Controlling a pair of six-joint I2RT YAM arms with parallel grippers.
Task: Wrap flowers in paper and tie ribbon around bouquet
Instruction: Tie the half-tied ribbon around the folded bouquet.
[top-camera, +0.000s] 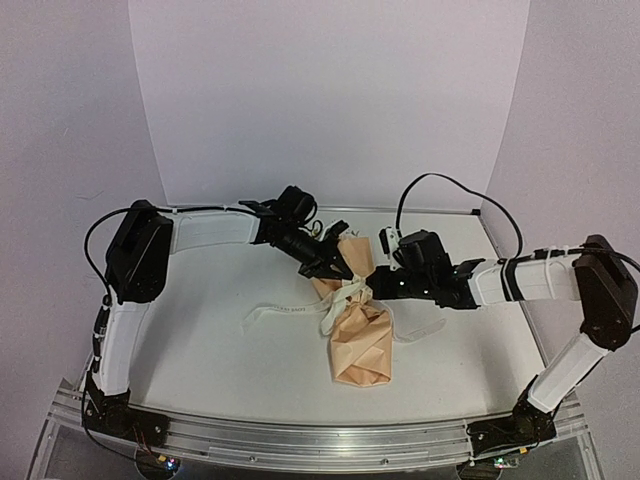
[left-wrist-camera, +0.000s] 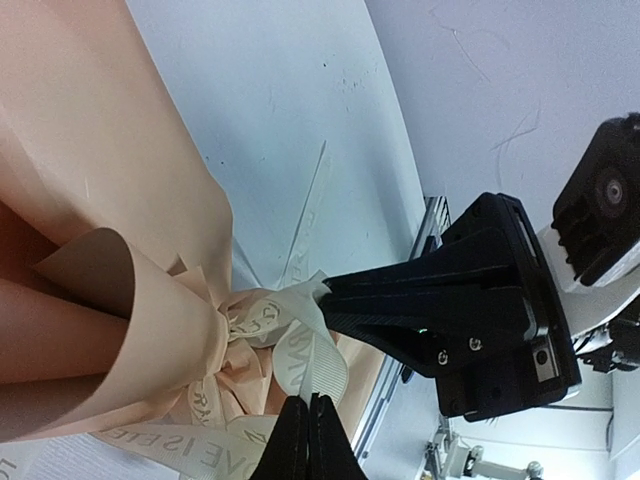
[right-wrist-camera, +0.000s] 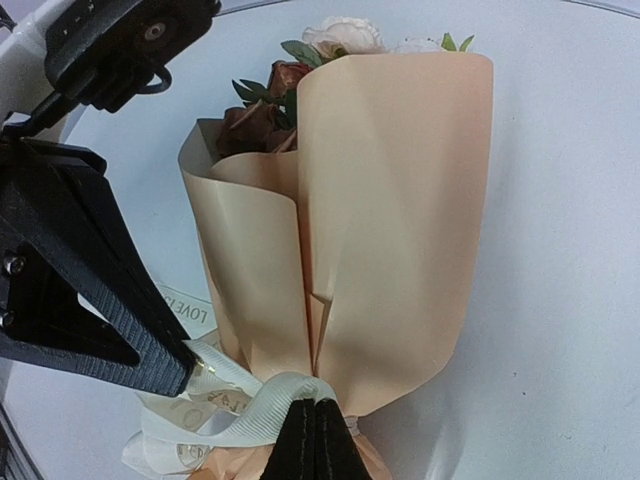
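Note:
The bouquet (top-camera: 360, 345) lies mid-table, its tan paper (right-wrist-camera: 390, 200) rolled into a cone and pinched at a narrow waist. Rust, pink and cream flowers (right-wrist-camera: 300, 60) with green leaves show at the cone's wide end. The cream ribbon (right-wrist-camera: 265, 410) with printed lettering goes round the waist in loops (left-wrist-camera: 300, 350), and its tails trail left (top-camera: 285, 312) and right (top-camera: 420, 330). My left gripper (left-wrist-camera: 307, 402) is shut on one ribbon loop. My right gripper (right-wrist-camera: 316, 408) is shut on another loop. The two grippers meet at the waist from either side (top-camera: 340, 272) (top-camera: 370, 288).
The white table (top-camera: 200, 340) ends in a metal rail (top-camera: 320, 440) at the near edge. A flat white backdrop (top-camera: 330, 100) rises behind. A black cable (top-camera: 440, 185) loops above the right arm.

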